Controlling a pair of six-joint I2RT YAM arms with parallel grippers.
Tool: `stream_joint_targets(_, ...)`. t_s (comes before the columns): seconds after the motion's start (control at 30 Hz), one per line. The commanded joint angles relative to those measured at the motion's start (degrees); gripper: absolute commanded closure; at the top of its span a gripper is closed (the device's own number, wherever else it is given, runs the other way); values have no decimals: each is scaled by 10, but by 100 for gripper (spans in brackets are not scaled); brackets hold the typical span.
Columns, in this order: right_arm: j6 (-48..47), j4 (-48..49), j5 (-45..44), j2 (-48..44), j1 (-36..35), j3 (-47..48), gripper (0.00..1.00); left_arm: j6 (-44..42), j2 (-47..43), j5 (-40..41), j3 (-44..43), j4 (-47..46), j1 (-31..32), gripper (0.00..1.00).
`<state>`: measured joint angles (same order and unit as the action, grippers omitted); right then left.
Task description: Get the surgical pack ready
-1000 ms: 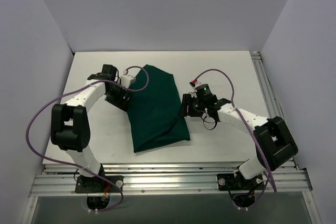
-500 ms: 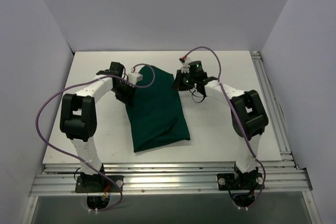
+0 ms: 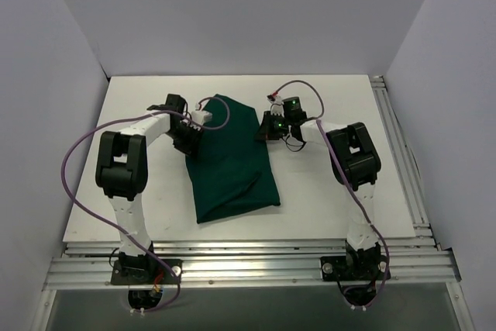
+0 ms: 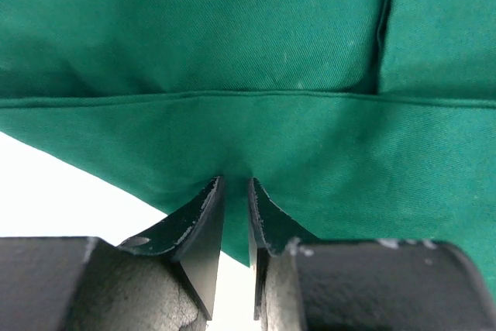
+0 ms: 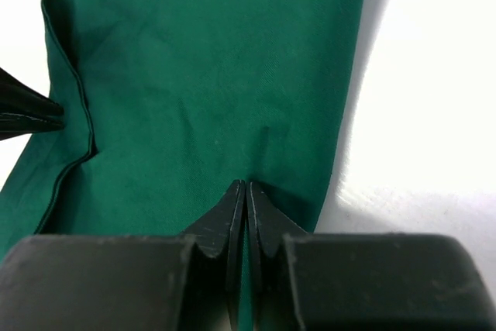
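A white table (image 3: 325,207) fills the middle of the top view, and its bare surface shows also in the left wrist view (image 4: 46,184) and the right wrist view (image 5: 434,75). Plain pale grey walls stand at its back (image 3: 240,13), left (image 3: 39,114) and right (image 3: 457,75). Aluminium rails (image 3: 256,265) run along the near edge, and one more rail (image 3: 395,137) along the right edge.

Plain dark green drape (image 3: 231,162) on a white table (image 3: 325,191).
The drape is unpatterned, with seams of the same green. The left arm (image 3: 136,131) and right arm (image 3: 360,215) are white with black joints. The left gripper (image 4: 232,184) and right gripper (image 5: 246,185) are scuffed black. Purple cables (image 3: 64,170) show at 9 and 1 o'clock. Silver rails (image 3: 248,269) run at 6 o'clock, and the walls (image 3: 232,13) are pale lavender-grey.
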<state>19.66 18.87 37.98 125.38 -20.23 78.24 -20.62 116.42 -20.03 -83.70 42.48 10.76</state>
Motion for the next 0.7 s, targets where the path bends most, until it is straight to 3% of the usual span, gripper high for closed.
stream_joint_targets(0.0,-4,-9,15,-10,5,52,100,-10,-12,-7,-40,-17,-7,72)
stream_joint_targets(0.13,5,-17,-1,24,7,129,100,7,-23,-3,-75,-28,-23,71)
stream_joint_targets(0.47,99,13,-26,144,13,193,100,21,71,20,-101,-43,-36,71)
stream_joint_targets(0.67,127,8,-33,159,19,215,100,26,111,32,-128,-42,-43,71)
